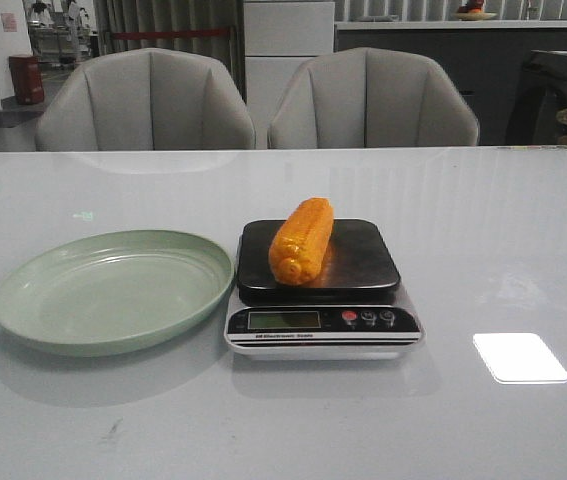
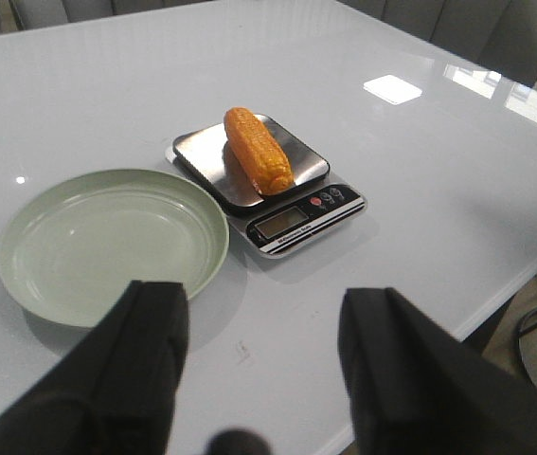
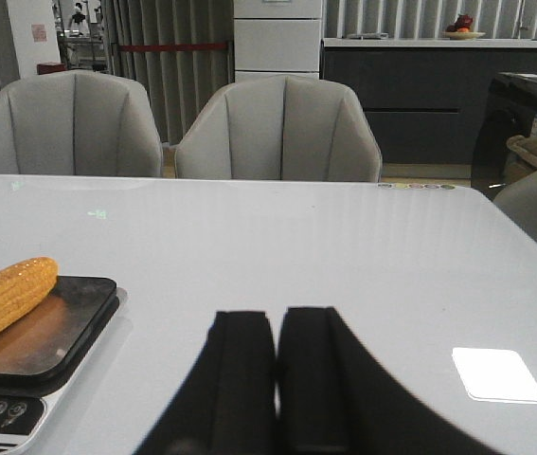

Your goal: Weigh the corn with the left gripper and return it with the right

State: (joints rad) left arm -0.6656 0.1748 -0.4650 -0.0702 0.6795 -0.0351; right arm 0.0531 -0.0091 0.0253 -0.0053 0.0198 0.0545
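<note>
The corn (image 1: 301, 241) is lying on the scale (image 1: 319, 290), right beside the green plate (image 1: 113, 290). The left gripper (image 2: 263, 365) is hanging wide open, holding nothing; the right gripper (image 3: 276, 370) is sitting closed and empty.

Looks like an office lounge or showroom turned into a test area. A glossy white worktop (image 1: 483, 230) is seen with two padded grey chairs (image 1: 143, 100) pushed up to its far edge, beyond the right pincer (image 3: 276, 379). Further back, dark cabinets (image 3: 410, 104), curtains (image 3: 159, 38) and a red bin (image 1: 26, 78) can be made out.
</note>
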